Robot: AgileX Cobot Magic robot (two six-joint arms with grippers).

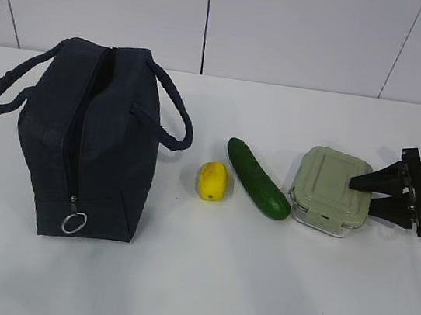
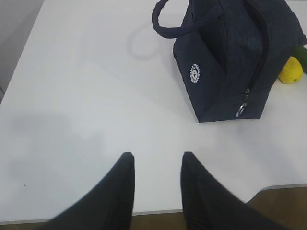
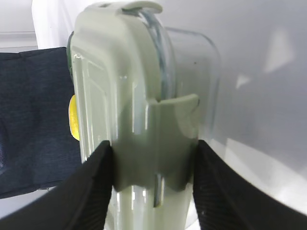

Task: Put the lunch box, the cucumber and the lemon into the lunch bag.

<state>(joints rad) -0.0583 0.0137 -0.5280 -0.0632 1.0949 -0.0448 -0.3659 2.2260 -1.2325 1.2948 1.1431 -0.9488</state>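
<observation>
Right claw (image 3: 152,184) astride lunch box (image 3: 134,110) edge; fingers flanking its clip

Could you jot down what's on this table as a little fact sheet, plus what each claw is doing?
bag: navy, upright at left, zipper ring low on its end
lemon: on the table right of the bag
cucumber: lying between lemon and box
box: green lid, still on the table
right gripper: fingers either side of the box's near end
left gripper: open, holding nothing, short of the bag
packed so far: nothing
</observation>
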